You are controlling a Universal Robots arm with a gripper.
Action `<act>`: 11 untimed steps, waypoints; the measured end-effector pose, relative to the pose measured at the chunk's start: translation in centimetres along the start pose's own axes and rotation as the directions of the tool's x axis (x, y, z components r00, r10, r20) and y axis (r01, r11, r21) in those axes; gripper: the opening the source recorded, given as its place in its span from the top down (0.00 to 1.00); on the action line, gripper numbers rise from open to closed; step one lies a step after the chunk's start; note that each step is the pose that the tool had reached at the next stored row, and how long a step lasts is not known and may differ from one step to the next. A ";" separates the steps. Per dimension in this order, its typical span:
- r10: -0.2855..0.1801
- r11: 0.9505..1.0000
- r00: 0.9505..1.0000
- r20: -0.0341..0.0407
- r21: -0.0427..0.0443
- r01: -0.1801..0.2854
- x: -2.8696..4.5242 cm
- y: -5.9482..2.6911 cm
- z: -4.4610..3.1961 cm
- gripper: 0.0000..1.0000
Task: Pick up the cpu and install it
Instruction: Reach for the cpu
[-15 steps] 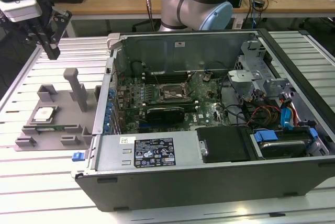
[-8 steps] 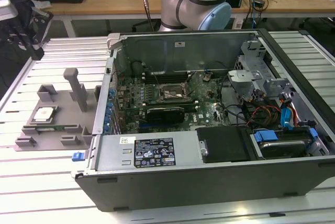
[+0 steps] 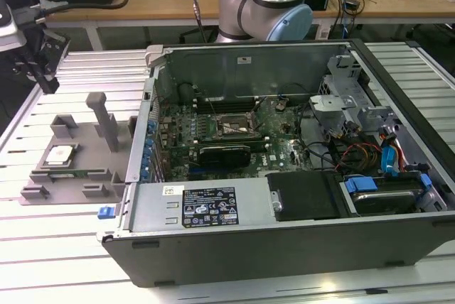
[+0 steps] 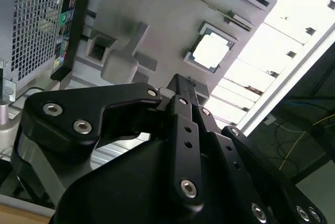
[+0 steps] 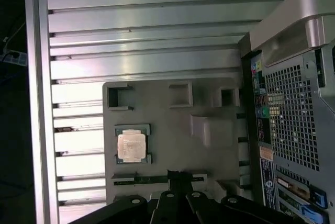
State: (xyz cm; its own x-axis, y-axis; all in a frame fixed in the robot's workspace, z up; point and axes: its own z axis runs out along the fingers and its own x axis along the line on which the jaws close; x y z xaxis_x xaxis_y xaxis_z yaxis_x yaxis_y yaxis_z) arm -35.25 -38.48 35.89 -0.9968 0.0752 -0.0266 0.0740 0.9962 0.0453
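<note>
**Cpu not yet picked up; claw empty above its holder**

Exterior view: We see the claw [image 3: 44, 69] raised over the slatted metal worktop [image 3: 43, 247]. It carries nothing. Below it, and well apart from it, lies the cpu [image 3: 61, 154], a small silver square seated flat in a grey holder plate [image 3: 78, 180]. Farther from the claw, past the plate, an open computer case [image 3: 284, 208] lies on its side. On the board inside is the black socket frame [image 3: 227, 126], and we can see no silver chip in it.

Second wrist view: We look along the claw [image 4: 179, 82] toward the worktop. Its two black fingers are drawn together with nothing between them. The cpu [image 4: 211, 52] is beyond the tips and a little off to one side. It sits in its recess in the holder plate [image 4: 152, 4], and the claw does not touch it.

First wrist view: The tips of the claw [image 5: 180, 174] again look pressed together and empty. The cpu [image 5: 131, 146] lies flat between its grey corner stops, near the tips but clear of them. The case's perforated wall [image 5: 293, 130] stands just beside the plate.

We judge the task to be at its start. The chip has not been grasped or lifted, so both the pickup and the install are yet to be done.
</note>
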 end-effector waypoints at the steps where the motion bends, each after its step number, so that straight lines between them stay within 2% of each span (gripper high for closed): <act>1: 0.000 1.000 1.000 0.000 0.000 0.000 0.19 0.18 0.36 0.89; 3: 0.000 1.000 1.000 0.000 0.000 0.000 0.44 0.31 0.71 0.89; 8: 0.000 1.000 1.000 0.000 0.000 0.000 1.44 0.56 2.63 0.89; 11: 0.000 1.000 1.000 0.000 0.000 0.000 1.73 0.53 3.68 0.89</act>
State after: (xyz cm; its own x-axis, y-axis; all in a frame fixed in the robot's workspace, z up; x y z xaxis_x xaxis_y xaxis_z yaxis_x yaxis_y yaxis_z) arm -36.82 -37.67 32.19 -0.9968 0.0753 -0.0266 0.0740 0.9962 0.0453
